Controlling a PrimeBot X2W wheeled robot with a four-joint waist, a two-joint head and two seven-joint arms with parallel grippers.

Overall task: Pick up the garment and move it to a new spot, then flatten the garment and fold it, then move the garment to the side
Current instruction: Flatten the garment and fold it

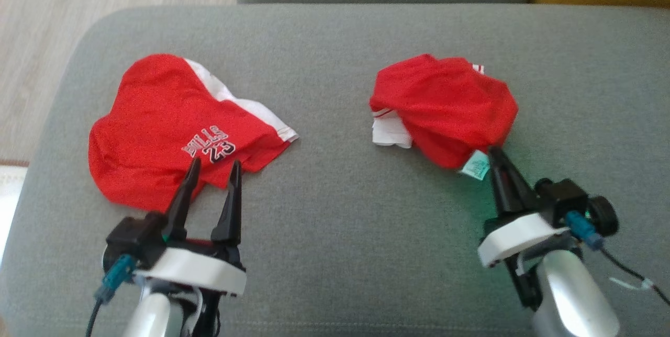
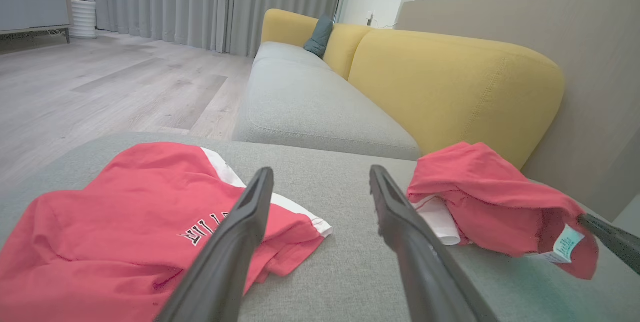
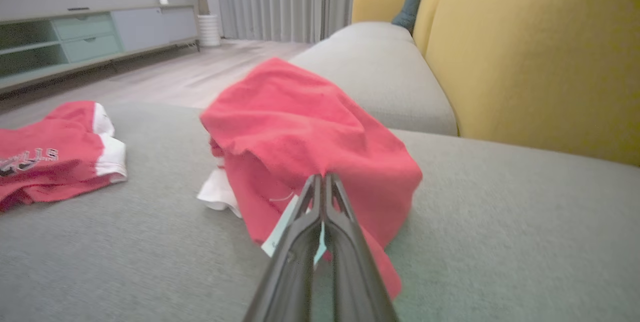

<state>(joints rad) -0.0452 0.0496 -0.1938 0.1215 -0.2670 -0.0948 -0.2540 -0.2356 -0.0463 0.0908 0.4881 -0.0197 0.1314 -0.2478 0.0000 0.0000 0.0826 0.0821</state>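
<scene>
Far left of the grey seat cushion (image 1: 335, 222): printed red garment (image 1: 167, 127), spread fairly flat, white side trim on its far right edge, lettering facing the robot.

Left jaws: wide open, holding nothing. The tips hang over the near edge of the printed garment, right by the lettering. Contact with the cloth can't be told.

Middle: a bare strip of cushion keeps the two red pieces well apart.

Right of centre: bunched red garment (image 1: 445, 107), a domed heap with a white fold (image 1: 390, 133) poking out at its left side. A pale care label (image 1: 475, 165) sits at its near right corner.

Right jaws: closed flat, fingers together, pinching the red cloth at that near right corner, just beside the label. In the right wrist view the fabric puckers into the closed tips.

Key relation: the heap lies ahead of and to the left of the right jaws. Its long axis runs from the pinched near-right corner out toward the far left. The right arm is at it; the left arm is a garment's breadth off.

Judgement: this is the pick-up step, with the grip made and the lift just begun. A corner hold means the bulk will likely trail below and left of the tips. A thin pinch beside the label could slip.
</scene>
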